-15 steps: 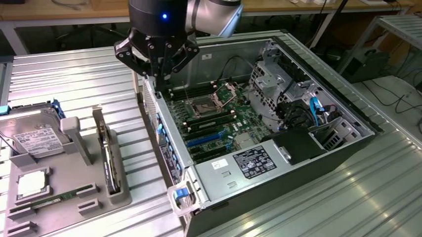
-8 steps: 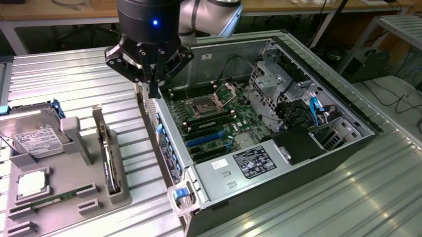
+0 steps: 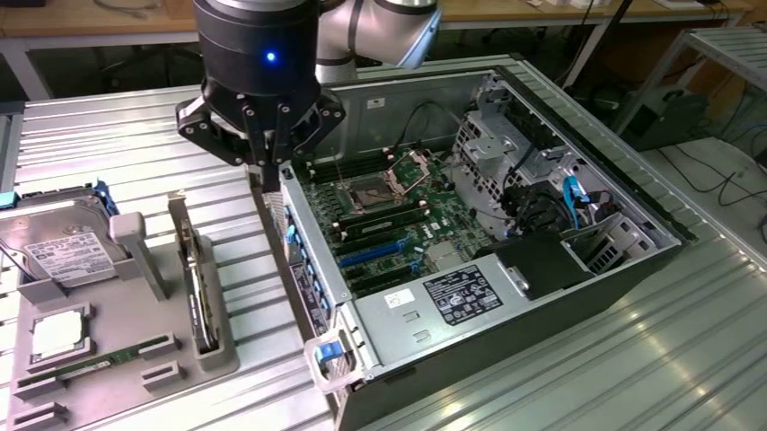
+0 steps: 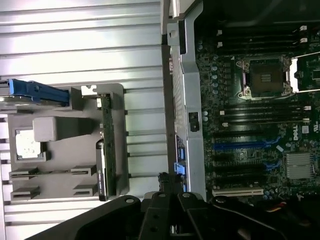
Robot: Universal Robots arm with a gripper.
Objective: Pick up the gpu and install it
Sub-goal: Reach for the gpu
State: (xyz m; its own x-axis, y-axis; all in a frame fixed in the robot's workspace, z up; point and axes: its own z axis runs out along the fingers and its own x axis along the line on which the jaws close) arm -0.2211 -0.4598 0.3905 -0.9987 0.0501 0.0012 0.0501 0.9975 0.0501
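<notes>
GPU position: the gpu (image 3: 198, 287) (image 4: 108, 145) is standing on edge in a slot of the grey fixture (image 3: 142, 260) (image 4: 65, 150), showing as a thin dark strip in the exterior view and as a narrow green edge in the wrist view.
GPU contact: nothing is touching the card; it is sitting seated in its slot.
Finger state: the fingers (image 3: 269, 166) are pressing together with no gap showing, and they are gripping nothing.
Gripper position: the gripper (image 3: 269, 180) (image 4: 167, 185) is hanging above the fixture-side wall of the computer case (image 3: 623, 180) (image 4: 185, 100), pointing downward.
GPU relative to fingers: the card is lying apart from the fingertips, on the fixture side of the case wall, toward the exterior view's left and lower in that view.
Fixture contents: a hard drive (image 3: 60, 251) with a white label and a RAM stick (image 3: 102, 364) are resting in other bays of the same fixture.
Case interior: the motherboard (image 3: 396, 215) (image 4: 250, 125) is lying exposed, with blue expansion slots (image 3: 377, 251) (image 4: 245, 146) and an open processor socket (image 3: 365, 193) (image 4: 265, 77).
Obstruction: the case wall is standing between the card and the motherboard.
Support: fixture and case are resting on a ribbed metal table (image 3: 671, 359) (image 4: 75, 40).
</notes>
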